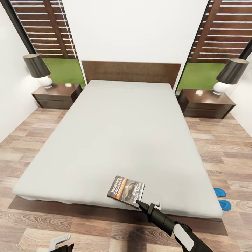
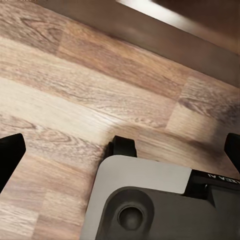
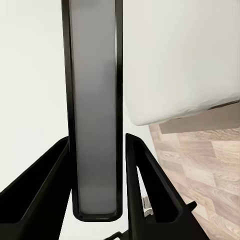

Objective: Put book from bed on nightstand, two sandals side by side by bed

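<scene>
Right claw point(image 1: 140, 203) clamps the small dark paperback book point(image 1: 126, 191) edge-on; dark brown two-drawer nightstand point(image 1: 206, 103) lies far ahead-right. Left claw's state: open and empty.

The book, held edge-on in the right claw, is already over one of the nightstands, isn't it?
Not quite: the book, held edge-on in the right claw, is over the near end of the bed, as the head view shows. Both nightstands stand far off by the headboard.

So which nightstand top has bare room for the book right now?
Both. Each nightstand carries one lamp at its outer back corner: left lamp, right lamp. The left nightstand is bare toward the bed; so is the right nightstand. The right claw grips the book.
</scene>
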